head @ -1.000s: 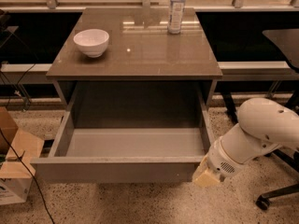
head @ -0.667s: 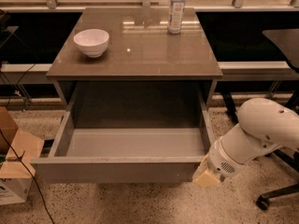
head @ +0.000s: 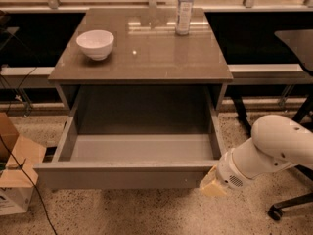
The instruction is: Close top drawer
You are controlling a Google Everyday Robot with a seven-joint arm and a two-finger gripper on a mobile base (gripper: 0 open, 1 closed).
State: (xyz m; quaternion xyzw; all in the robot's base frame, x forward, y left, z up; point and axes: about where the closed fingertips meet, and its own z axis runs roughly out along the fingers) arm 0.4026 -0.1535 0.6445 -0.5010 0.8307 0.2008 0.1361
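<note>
The top drawer (head: 122, 176) is pulled far out of the grey cabinet, and its smooth pale inside holds nothing. Its plain front panel faces me at the lower middle. My gripper (head: 211, 186) is at the end of the white arm (head: 274, 148), low at the drawer front's right corner, touching or nearly touching the panel. Its white body and tan tip show.
On the cabinet top (head: 142, 48) stand a white bowl (head: 96, 43) at the left and a clear water bottle (head: 184, 9) at the back right. A cardboard box (head: 14, 177) sits on the floor at the left. An office chair base (head: 288, 207) is at the right.
</note>
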